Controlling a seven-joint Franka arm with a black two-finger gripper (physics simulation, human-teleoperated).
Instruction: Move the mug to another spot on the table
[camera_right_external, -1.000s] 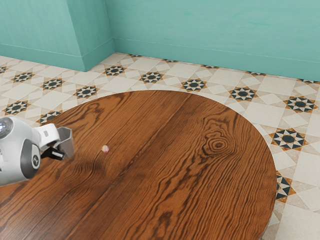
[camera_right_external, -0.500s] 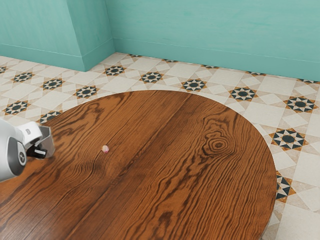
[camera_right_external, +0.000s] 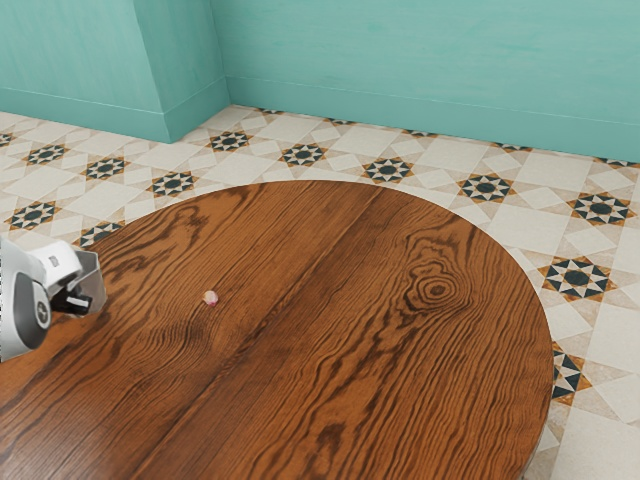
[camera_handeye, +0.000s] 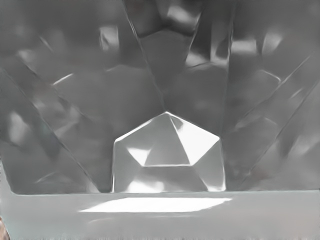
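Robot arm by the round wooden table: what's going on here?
A white robot arm reaches in from the exterior view's left, its gripper holding a gray faceted mug near the round wooden table's edge. A tiny pink object lies on the wood further toward the exterior view's right, apart from the mug.

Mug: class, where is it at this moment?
In the exterior view the grey mug is at the far left, held in the gripper over the round wooden table's rim, left of a small pink object.
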